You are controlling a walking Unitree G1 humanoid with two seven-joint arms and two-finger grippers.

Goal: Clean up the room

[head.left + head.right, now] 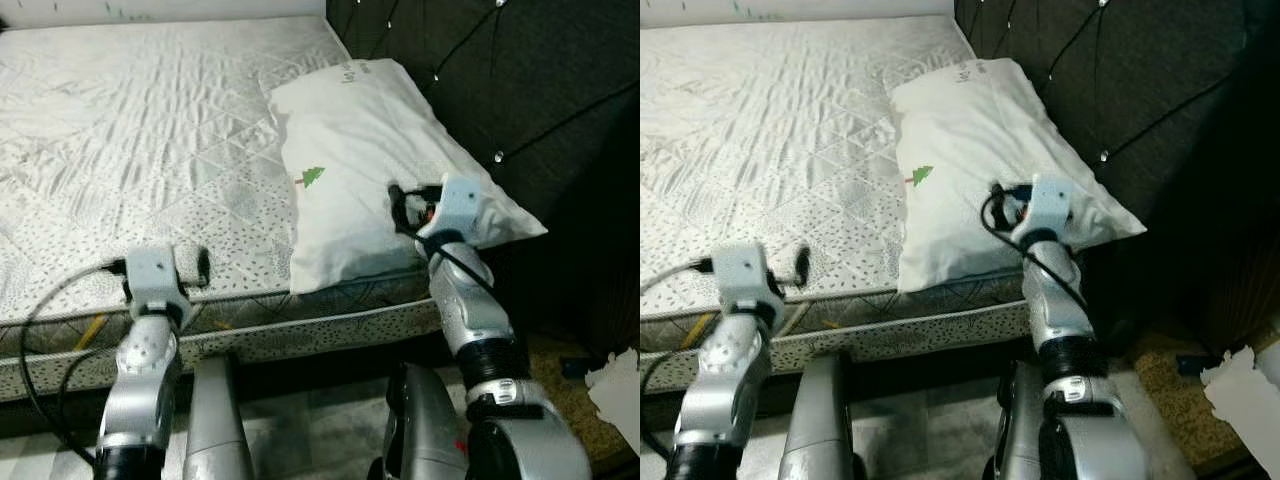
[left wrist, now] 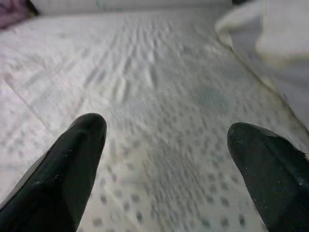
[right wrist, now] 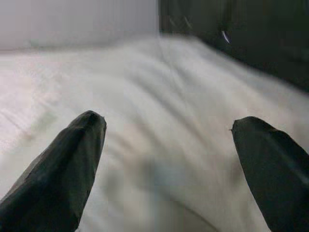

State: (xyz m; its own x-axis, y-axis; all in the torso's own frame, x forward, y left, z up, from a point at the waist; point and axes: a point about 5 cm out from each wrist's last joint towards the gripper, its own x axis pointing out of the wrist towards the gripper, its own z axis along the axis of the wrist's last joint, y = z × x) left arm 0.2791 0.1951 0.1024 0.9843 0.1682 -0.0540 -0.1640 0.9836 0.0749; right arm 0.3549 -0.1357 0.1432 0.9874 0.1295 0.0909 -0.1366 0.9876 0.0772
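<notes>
left eye view looks down over a bed with a quilted white mattress cover, a white pillow lying at its head end against the dark tufted headboard. the pillow carries a small green tree print and some lettering near its far edge, too small to read. it sits a little skewed, one corner hanging past the mattress edge toward the gap by the headboard, which is probably why the right arm is reaching there: straightening it looks like the step in hand.

the right hand hovers just over the near part of the pillow, its two black fingers spread wide apart with nothing between them. the right wrist view is blurred, so whether the fingertips touch the fabric cannot be told. the left hand is also spread open and empty, held low over the near edge of the mattress, well apart from the pillow, whose edge shows at the side of its wrist view.

on the floor to the right lies something white and crumpled, perhaps paper, cut off by the frame edge; a small dark item beside it is too dim to name. the space under the bed frame is in shadow. a yellow streak on the mattress side cannot be identified.
</notes>
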